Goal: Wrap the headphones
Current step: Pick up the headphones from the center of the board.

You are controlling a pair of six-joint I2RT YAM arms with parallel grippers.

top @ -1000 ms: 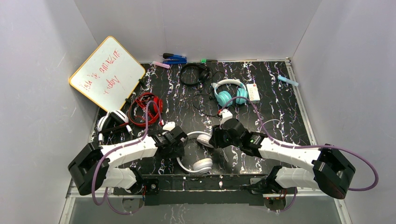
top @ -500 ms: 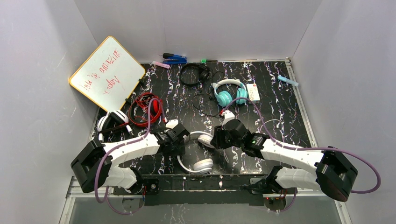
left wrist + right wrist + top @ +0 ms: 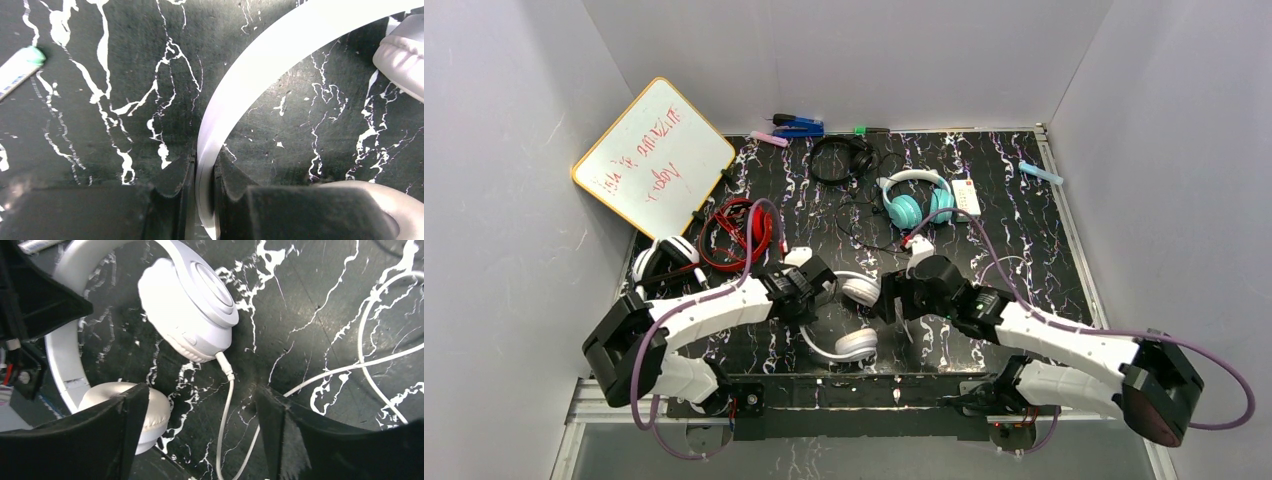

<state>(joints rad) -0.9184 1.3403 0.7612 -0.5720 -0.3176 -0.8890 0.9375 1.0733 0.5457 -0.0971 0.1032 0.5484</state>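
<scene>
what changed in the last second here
The left jaws closed on the band of the all-white corded headphones; the right jaws opened wide over their white cord. Both arms reached slightly farther from their bases, and the headphones shifted with them. The teal headphones, red headphones and whiteboard stayed put.

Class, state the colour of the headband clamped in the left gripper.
White headband, best in left wrist view.

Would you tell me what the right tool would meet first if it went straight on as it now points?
Most likely the white cord, between the open fingers of the right tool just below the ear cup of the white headphones; depth is unclear, and the table lies behind.
</scene>
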